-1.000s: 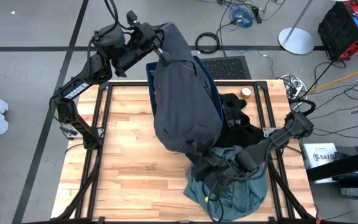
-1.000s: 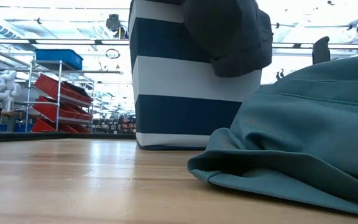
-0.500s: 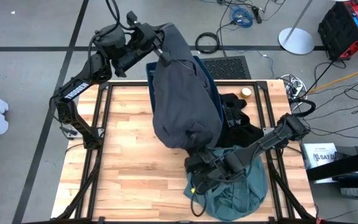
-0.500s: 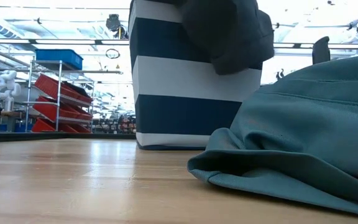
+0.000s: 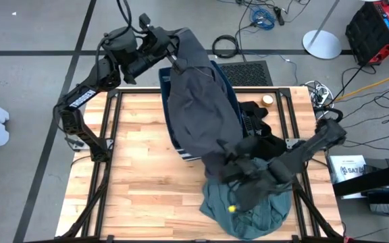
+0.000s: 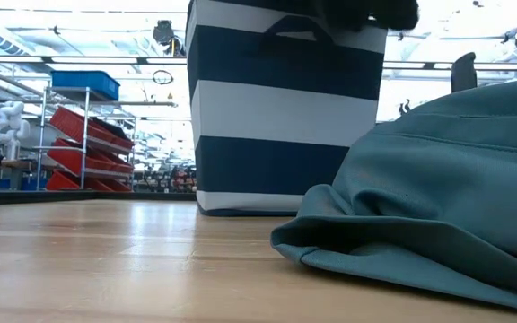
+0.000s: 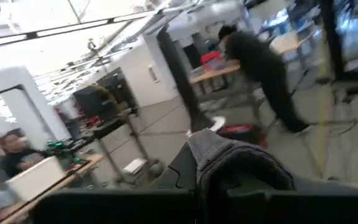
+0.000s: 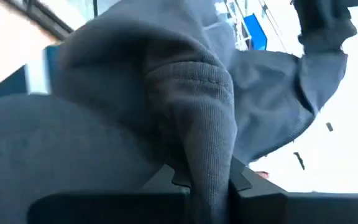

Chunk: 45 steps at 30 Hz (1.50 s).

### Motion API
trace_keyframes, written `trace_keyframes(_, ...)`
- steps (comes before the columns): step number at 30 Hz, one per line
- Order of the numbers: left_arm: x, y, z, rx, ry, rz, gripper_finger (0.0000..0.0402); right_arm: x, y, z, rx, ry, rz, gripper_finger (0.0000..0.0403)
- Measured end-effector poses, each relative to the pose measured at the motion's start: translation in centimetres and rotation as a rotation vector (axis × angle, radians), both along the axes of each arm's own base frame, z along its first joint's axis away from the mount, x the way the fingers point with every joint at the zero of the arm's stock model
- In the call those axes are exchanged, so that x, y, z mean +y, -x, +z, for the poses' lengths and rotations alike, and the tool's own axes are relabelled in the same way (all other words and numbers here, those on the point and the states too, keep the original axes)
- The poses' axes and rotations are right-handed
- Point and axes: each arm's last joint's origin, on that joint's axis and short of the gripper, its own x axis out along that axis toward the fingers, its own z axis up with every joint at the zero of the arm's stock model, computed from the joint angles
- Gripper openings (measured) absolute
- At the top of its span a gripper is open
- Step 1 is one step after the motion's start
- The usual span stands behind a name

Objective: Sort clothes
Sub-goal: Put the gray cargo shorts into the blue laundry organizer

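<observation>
Wooden planks make up the worktop (image 5: pixel 140 169), which stands on a grey floor strewn with cables, with shelving and red bins showing in the room behind. At the far edge of the worktop stands a navy-and-white striped bin (image 6: pixel 281 108). The left gripper (image 5: pixel 173 55) is raised above the bin's far side, its jaws clamped on the top of a dark grey garment (image 5: pixel 201 108), which hangs down over the bin and drapes toward the near side. The right gripper (image 5: pixel 229 162) is well above the worktop at the garment's near end, its jaws pinched tight on a ribbed cuff or hem of that same dark grey fabric. Beneath it a grey-green garment (image 5: pixel 248 209) lies crumpled on the worktop's near right part, and a black garment (image 5: pixel 262 131) lies just beside the bin.
</observation>
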Motion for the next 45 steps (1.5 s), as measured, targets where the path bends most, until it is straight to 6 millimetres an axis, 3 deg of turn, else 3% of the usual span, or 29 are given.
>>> trace_keyframes(7,-1.5,0.1,0.4,-0.103,0.148,-0.375,0.0004,-4.8,3.2,5.5,-0.136,-0.215,0.104,0.0016)
trace_keyframes(14,-2.2,-1.5,-1.7,0.030,0.280,-0.502,0.0004,-8.4,4.9,10.3,-0.319,-0.316,0.353,0.0020)
trace_keyframes(17,-2.7,-2.3,-2.3,0.068,0.304,-0.556,0.0004,-9.8,5.0,11.3,-0.386,-0.363,0.480,0.0017)
trace_keyframes(21,-4.0,-3.3,-2.7,0.090,0.310,-0.630,0.0004,-11.4,3.9,11.1,-0.385,-0.403,0.536,0.0025)
trace_keyframes(25,-5.0,-3.8,-3.0,0.105,0.315,-0.661,0.0004,-12.4,3.1,10.4,-0.353,-0.409,0.487,0.0053)
trace_keyframes(31,-5.5,-3.8,-3.4,0.151,0.338,-0.672,0.0004,-13.1,2.7,9.5,-0.271,-0.391,0.443,0.0140)
trace_keyframes(37,-5.7,-4.7,-4.9,0.216,0.433,-0.698,0.0004,-13.6,2.6,9.5,-0.304,-0.361,0.322,0.0233)
trace_keyframes(41,-6.6,-5.2,-5.7,0.262,0.446,-0.779,0.0004,-14.3,2.1,8.5,-0.281,-0.485,0.344,0.0270)
trace_keyframes(45,-7.8,-5.3,-5.9,0.300,0.390,-0.843,0.0004,-15.1,1.5,7.7,-0.252,-0.608,0.393,0.0280)
